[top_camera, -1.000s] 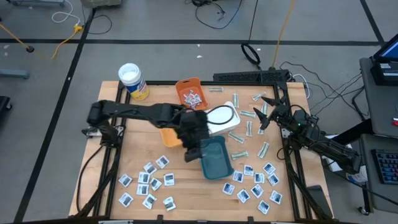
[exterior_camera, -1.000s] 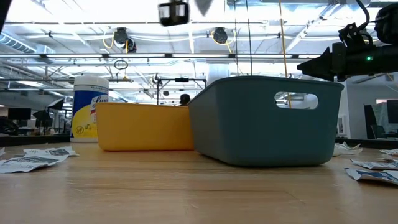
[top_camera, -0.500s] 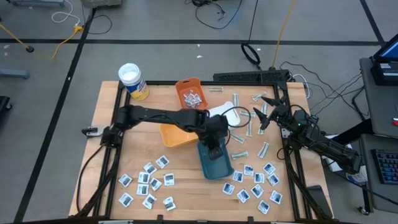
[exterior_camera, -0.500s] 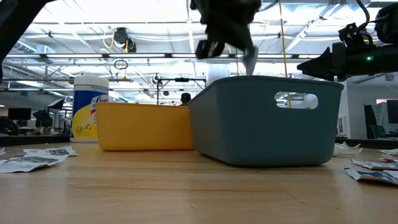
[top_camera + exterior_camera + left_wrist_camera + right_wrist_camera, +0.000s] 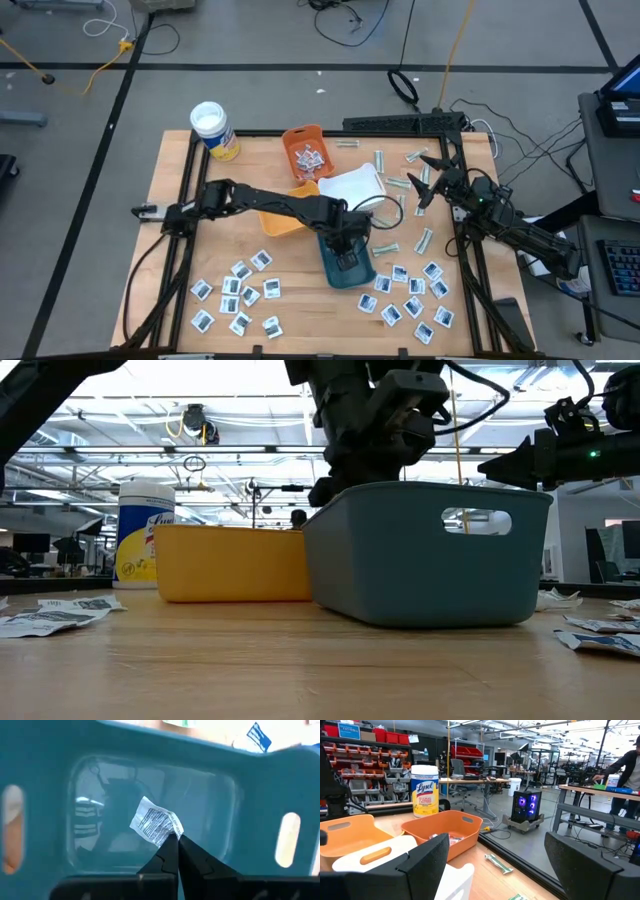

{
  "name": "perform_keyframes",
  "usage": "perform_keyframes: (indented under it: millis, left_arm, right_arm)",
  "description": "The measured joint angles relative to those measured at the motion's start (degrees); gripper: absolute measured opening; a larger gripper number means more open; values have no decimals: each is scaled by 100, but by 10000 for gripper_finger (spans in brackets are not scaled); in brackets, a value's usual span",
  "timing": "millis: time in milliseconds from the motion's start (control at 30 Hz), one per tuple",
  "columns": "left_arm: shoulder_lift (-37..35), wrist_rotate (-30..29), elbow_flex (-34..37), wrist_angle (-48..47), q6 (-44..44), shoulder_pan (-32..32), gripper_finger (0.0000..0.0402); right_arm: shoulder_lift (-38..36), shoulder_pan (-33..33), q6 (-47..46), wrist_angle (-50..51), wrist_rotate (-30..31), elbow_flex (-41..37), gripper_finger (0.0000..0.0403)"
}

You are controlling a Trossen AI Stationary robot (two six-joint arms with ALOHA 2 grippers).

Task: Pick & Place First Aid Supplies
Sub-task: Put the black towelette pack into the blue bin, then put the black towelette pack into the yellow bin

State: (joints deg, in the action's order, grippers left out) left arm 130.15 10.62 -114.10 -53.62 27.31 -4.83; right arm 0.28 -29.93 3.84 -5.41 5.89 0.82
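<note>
**Packet poised over the teal tray**

A white printed sachet [image 5: 156,822] hangs pinched by one corner in the shut tips of the left gripper [image 5: 174,840], directly above the teal tray [image 5: 347,262], whose bare floor lies straight below. Letting go looks like the only move needed. The right gripper [image 5: 428,180], jaws wide and empty, waits well apart by the table's right edge.

The left arm reaches from the counter's left edge across to the middle, its wrist bent downward. The left gripper [image 5: 176,840] points down with its jaws pressed together, pinching a sachet [image 5: 156,821] by one corner. The right arm waits at the counter's right side, the right gripper [image 5: 428,180] raised, jaws spread wide.
</note>
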Motion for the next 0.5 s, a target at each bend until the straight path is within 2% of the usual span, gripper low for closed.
perform_keyframes:
  millis: [300,400,500]
  left_arm:
    - [0,-99,1,5,343,-40,37]
    - [0,-173,2,-14,344,-40,70]
    - [0,-167,2,-12,345,-40,120]
  right_arm:
    - [0,2,0,-4,0,0,322]
    - [1,1,1,-5,0,0,322]
    - [1,0,0,-4,0,0,322]
